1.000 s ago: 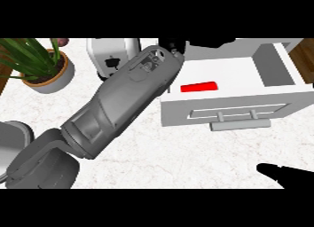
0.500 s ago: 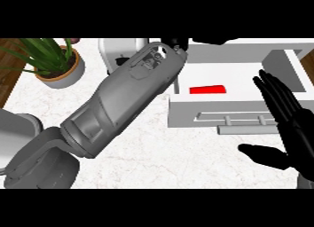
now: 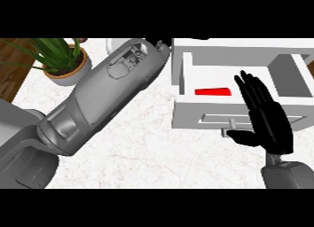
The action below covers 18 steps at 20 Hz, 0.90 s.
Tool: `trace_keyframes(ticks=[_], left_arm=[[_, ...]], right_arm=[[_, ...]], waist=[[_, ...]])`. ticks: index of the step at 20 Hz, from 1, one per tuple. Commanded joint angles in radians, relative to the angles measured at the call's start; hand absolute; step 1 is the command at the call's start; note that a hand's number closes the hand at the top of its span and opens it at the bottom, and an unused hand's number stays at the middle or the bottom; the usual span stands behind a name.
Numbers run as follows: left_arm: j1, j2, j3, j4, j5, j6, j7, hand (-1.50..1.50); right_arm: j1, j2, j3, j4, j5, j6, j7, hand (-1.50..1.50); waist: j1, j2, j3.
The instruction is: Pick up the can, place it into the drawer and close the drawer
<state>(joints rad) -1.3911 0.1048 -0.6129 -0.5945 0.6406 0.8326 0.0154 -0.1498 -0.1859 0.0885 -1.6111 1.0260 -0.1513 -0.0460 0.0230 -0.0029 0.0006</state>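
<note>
1. Can [image 3: 212,91]: red, lying inside the open drawer [image 3: 294,108], toward its left side; nothing touching it.
2. Right hand [image 3: 268,119]: nearest the view, black, fingers straight and held together, thumb out to the left; holding nothing; it lies over the drawer's front panel, fingertips over the drawer's inside, just right of the can; handle [image 3: 228,126] mostly hidden behind the thumb and hand.
3. Left forearm [image 3: 100,104]: grey, runs diagonally from lower left up to the drawer's top-left corner; left hand almost entirely hidden at its far end, cannot tell its fingers.
4. Counter [image 3: 153,155]: white marble; potted plant [image 3: 64,64] at far left.
</note>
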Motion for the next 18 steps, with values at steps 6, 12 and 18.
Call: trace_keyframes(ticks=[6,12,18], left_arm=[[0.082,0.114,-0.031,-0.213,-0.065,0.031,0.128,-1.50],[0.150,0.215,-0.021,-0.307,-0.081,-0.014,0.186,-1.50],[0.264,0.320,-0.031,-0.500,-0.093,-0.023,0.254,-1.50]], right_arm=[[-0.189,0.054,-0.050,0.394,0.089,-0.178,-0.031,-1.50],[-0.296,0.040,-0.106,0.602,0.127,-0.280,-0.060,-1.50],[-0.451,0.030,-0.170,0.825,0.154,-0.412,-0.072,-1.50]], waist=[[0.022,0.001,0.001],[0.017,0.005,0.001],[0.044,0.002,0.000]])
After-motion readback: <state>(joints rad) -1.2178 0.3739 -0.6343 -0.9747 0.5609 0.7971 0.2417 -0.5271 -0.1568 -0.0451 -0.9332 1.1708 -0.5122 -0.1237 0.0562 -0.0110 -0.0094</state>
